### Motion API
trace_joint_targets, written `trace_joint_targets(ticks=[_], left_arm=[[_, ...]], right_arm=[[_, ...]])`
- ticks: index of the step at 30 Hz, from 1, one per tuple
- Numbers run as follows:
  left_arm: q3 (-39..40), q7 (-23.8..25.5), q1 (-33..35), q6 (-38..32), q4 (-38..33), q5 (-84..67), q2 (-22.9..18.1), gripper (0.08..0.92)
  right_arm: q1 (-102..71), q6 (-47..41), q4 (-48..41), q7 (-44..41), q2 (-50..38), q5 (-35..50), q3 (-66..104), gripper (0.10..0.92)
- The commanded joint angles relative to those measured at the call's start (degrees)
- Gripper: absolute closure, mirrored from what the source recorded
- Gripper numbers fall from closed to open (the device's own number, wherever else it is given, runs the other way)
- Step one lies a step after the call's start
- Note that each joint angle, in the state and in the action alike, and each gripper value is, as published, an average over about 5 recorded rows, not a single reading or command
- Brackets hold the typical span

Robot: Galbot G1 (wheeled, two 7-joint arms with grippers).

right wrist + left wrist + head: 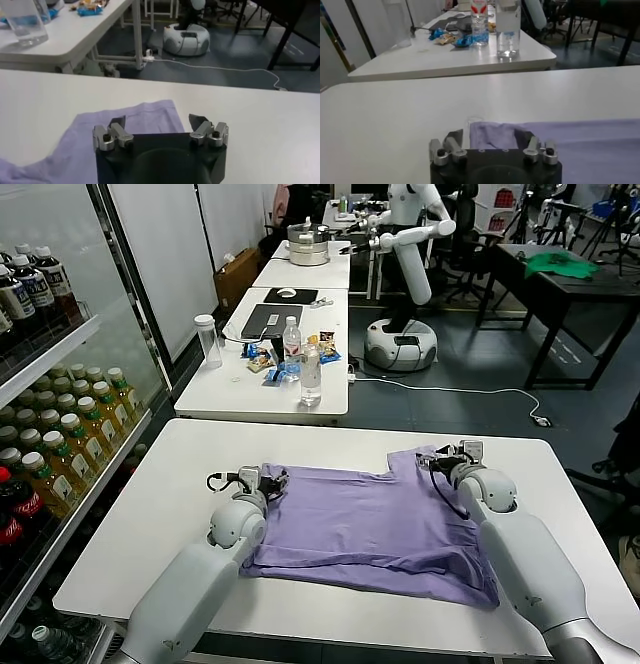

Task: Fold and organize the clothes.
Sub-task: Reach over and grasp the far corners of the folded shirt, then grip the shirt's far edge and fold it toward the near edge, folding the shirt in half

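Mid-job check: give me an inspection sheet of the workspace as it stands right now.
Surface: white table, bare around the shirt.
Job's things: lavender T-shirt spread flat, unfolded, near hem rumpled.
Clutter: nothing seen on the work table; bottles, snack packets and a laptop on the table behind.
Grippers: left gripper at the shirt's left far corner, fingers straddling the cloth edge; right gripper open over the right far corner.
Cables: white cable on the floor beyond.
Surroundings: drinks shelves on the left; another robot behind.
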Motion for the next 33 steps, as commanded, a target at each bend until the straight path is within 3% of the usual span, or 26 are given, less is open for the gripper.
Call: trace_joint_targets(ticks=[1,13,17,24,33], left_arm=[[0.2,0.0,-0.1,0.4,1.0,-1.7,0.0,0.441],[-0.5,1.0,1.5,-1.4,-1.6,-4.8,0.8,0.788],[-1.3,1.3,3.0,-2.9,-4.5,-5.7,1.8,0.878],[-3.3,1.7,7.0,-4.9,-12.9,-7.2,4.7,0.897],[-5.8,1.7,13.1,-4.2,-23.4,-9.4,7.8,0.897]], right_arm=[[1.4,-0.1,-3.6,0.0,1.0,-0.5,-0.6,0.243],[-0.4,0.0,1.1,-1.0,0.3,2.3,-0.3,0.551],[-2.1,0.4,5.3,-1.0,-0.8,2.6,0.4,0.689],[-7.7,0.5,16.0,-0.8,-4.7,3.4,3.5,0.878],[-17.9,0.0,31.3,-0.4,-11.3,5.2,11.2,0.911]])
